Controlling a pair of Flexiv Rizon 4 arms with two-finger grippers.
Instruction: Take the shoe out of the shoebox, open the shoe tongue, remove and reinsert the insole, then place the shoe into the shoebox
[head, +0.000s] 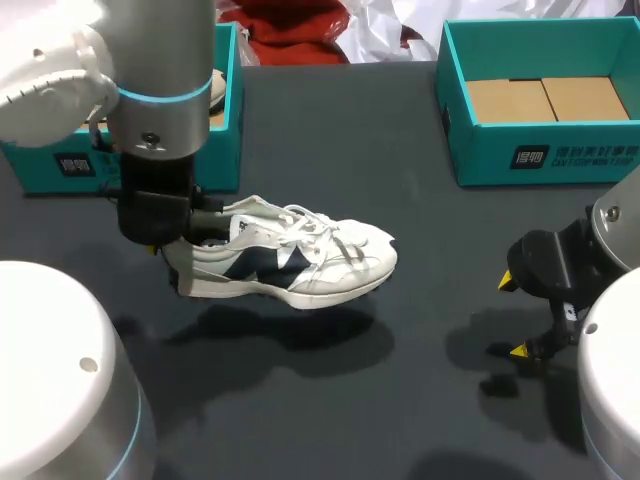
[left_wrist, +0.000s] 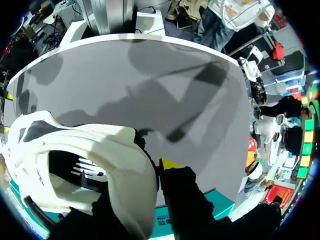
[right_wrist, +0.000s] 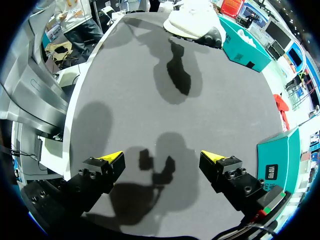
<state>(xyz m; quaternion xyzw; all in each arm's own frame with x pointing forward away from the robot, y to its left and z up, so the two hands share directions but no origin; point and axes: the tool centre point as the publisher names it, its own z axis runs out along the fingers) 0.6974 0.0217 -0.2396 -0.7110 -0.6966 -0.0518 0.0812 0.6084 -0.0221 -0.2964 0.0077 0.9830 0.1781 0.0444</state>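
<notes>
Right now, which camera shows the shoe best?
The head view: the whole shoe shows side-on, with laces, tongue and sole all visible. The left wrist view shows its opening and part of one side, close up. The right wrist view shows it small and far off.

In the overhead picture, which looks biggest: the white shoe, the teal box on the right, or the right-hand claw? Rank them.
1. Teal box, though the picture's edge cuts it off.
2. Shoe, somewhat smaller; it is held up nearer the camera, so it may look oversized.
3. Right gripper, clearly smallest.
</notes>
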